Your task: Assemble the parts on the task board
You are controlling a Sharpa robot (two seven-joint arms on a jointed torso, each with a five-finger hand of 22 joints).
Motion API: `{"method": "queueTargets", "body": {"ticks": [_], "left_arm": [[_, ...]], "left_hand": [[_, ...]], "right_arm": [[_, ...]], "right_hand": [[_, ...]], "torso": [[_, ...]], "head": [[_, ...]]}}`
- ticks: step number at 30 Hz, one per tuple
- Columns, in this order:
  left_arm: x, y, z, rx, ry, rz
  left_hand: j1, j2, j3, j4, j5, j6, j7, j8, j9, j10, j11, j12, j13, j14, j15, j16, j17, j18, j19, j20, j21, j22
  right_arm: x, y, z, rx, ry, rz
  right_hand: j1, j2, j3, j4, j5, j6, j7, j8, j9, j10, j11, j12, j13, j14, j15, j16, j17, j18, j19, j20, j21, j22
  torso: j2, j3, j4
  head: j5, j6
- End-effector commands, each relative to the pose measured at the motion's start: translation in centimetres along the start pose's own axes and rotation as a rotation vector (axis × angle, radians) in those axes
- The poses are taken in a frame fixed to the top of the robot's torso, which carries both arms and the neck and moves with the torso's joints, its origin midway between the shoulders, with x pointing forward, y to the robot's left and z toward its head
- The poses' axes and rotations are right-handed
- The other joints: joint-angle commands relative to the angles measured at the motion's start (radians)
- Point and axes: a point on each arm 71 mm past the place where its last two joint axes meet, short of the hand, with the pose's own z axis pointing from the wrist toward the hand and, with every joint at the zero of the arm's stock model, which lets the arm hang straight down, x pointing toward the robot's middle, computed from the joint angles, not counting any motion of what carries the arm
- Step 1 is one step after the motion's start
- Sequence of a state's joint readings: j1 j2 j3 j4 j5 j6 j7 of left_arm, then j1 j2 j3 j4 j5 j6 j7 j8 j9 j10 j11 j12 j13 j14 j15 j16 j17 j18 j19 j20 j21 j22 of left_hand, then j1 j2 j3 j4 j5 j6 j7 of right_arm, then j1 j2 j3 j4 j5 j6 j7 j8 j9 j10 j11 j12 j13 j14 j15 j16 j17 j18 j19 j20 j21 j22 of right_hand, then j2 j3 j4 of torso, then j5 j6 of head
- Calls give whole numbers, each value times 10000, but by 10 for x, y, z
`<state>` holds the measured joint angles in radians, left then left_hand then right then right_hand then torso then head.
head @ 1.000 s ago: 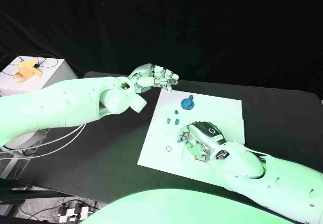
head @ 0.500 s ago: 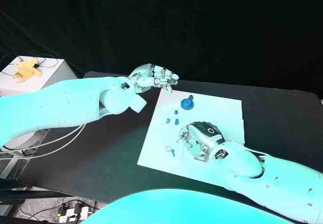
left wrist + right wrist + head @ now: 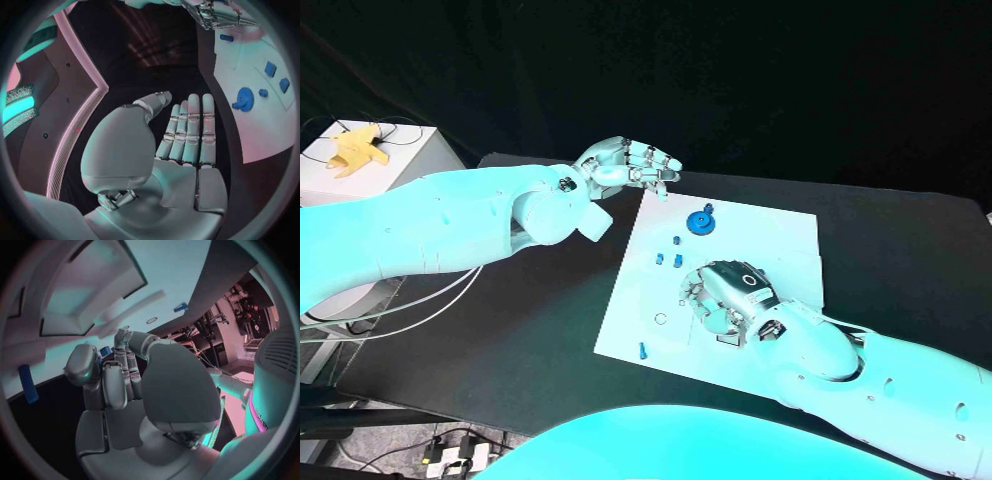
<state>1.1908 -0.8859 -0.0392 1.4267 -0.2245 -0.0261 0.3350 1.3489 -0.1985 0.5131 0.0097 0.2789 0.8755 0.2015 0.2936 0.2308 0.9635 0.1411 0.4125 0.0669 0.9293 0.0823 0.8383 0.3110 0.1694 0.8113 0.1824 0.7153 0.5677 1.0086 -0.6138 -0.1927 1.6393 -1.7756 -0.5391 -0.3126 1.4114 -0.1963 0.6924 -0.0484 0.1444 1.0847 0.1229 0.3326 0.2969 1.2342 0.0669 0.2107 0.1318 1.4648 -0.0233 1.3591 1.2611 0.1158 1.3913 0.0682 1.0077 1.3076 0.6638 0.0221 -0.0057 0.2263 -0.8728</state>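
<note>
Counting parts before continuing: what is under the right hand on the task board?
The right hand hovers over the task board; a blue part shows by its fingers. Anything beneath its palm is covered.

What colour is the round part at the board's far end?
Blue round part, clearest in the head view.

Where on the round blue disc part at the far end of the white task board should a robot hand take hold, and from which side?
Probably from above, pinching across the rim of the round blue disc part. It lies flat on the white task board, so only its edge offers opposing faces, and a small knob juts out at its far side. The left robot hand hovers nearest it with nothing in its fingers.
</note>
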Motion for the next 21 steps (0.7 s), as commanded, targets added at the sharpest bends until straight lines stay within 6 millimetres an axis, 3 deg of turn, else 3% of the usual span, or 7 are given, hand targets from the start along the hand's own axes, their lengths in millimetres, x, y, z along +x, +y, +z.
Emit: {"method": "queueTargets", "body": {"ticks": [1,7,21], "left_arm": [[2,-1,0,47,160,-53],[2,-1,0,35,168,-56],[1,0,0,-3,180,-57]], "left_hand": [[118,-3,-48,8,-25,0,43,-54,-9,25,32,-67,15,40,-3,-32,-9,113,67,-10,-56,-6],[132,6,-49,1,-24,-1,43,-57,-12,26,32,-79,15,43,-4,-48,-10,113,68,-11,-59,-6],[146,24,-44,-3,-23,5,41,-56,-13,31,31,-84,16,47,-6,-57,-10,114,69,-13,-58,-4]], "right_arm": [[-1,0,-1,-53,-80,-32],[-5,0,-6,-306,-425,494],[-12,20,-15,-1657,355,1687]], "right_hand": [[-94,91,66,23,-55,58,25,-31,-10,215,-145,7,14,423,-63,-6,-15,-143,-14,-8,-52,721],[-350,39,-62,39,17,-464,177,-437,-123,193,-58,-35,68,414,21,-23,-92,-134,-61,72,-154,740],[-459,-142,-497,-31,223,-556,193,-673,-159,261,-63,-22,157,419,40,23,-84,-115,-96,120,-273,727]], "torso": [[-5,-1,-2],[-10,0,-8],[-7,4,-8]], "head": [[25,2],[27,2],[29,2]]}}
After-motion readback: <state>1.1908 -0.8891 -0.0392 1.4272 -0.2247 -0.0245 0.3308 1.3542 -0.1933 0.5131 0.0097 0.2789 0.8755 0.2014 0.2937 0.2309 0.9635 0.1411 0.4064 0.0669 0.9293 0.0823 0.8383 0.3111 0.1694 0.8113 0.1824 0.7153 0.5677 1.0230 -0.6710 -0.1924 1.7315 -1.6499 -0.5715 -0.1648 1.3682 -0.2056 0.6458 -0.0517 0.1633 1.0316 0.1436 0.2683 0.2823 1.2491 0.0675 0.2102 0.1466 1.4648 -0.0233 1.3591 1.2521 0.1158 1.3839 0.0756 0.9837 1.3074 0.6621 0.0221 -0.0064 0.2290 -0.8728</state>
